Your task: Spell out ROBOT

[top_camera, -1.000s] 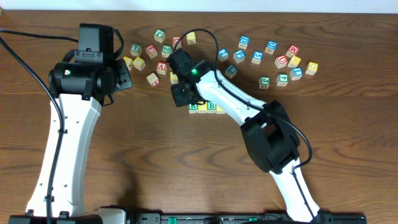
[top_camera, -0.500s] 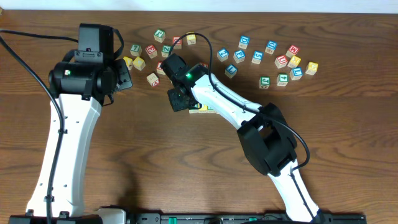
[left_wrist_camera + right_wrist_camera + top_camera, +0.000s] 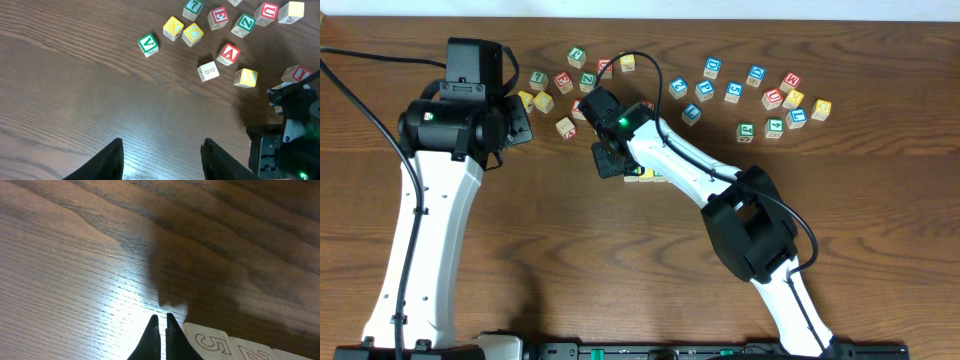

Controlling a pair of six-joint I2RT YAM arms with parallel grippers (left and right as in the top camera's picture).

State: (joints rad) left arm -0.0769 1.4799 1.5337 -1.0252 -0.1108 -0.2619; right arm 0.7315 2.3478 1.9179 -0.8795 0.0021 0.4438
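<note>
Table [image 3: 75, 255]: cubes [image 3: 212, 341] beside right gripper [image 3: 160, 325]

Scattered letter cubes [image 3: 229, 53] on wooden table [image 3: 75, 90], jaws apart, right arm [image 3: 295, 130] at edge.

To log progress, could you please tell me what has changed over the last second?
The shut right tool moved slightly left and down in the overhead view, now covering more of the cube row, its tip beside the row's end. Nothing grasped or released. The left tool and scattered cubes stayed put.
</note>
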